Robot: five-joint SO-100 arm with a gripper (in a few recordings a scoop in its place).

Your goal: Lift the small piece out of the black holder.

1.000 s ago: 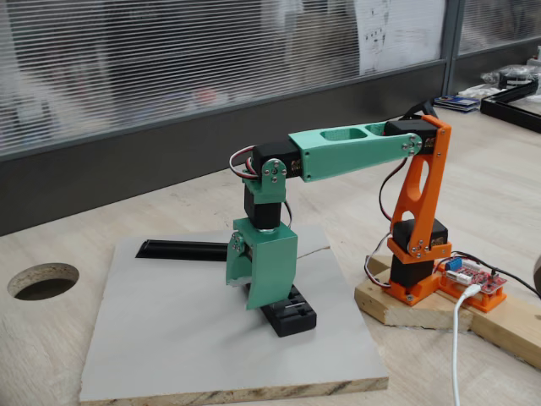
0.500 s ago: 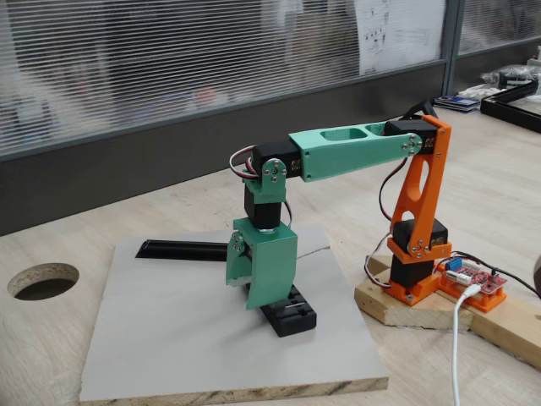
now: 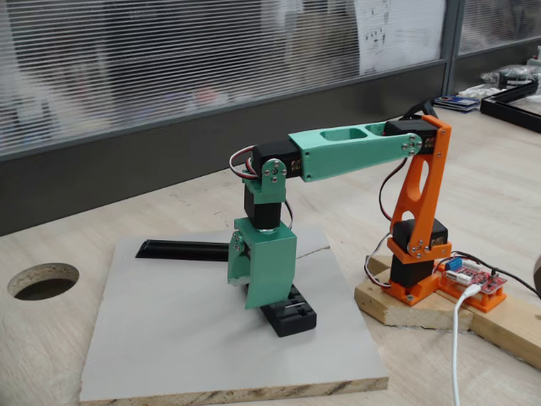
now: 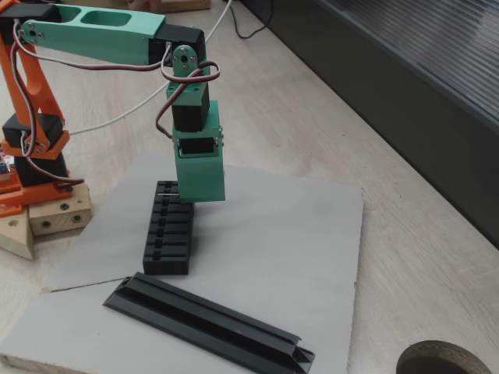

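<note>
Hanging straight over the far end of the black holder [image 4: 168, 230], whose slotted length ran toward the near edge, my claw [image 4: 199, 195] hid both its own opening and any small piece.

no text, label, brand or number can be read in either fixed view. a white sheet of paper [image 3: 399, 32] stuck on the window behind the desk carries dark marks, but they are too blurred to make out. the small red circuit board [image 3: 470, 277] beside the arm's base has tiny parts on it, and any print there is too small to tell.
</note>
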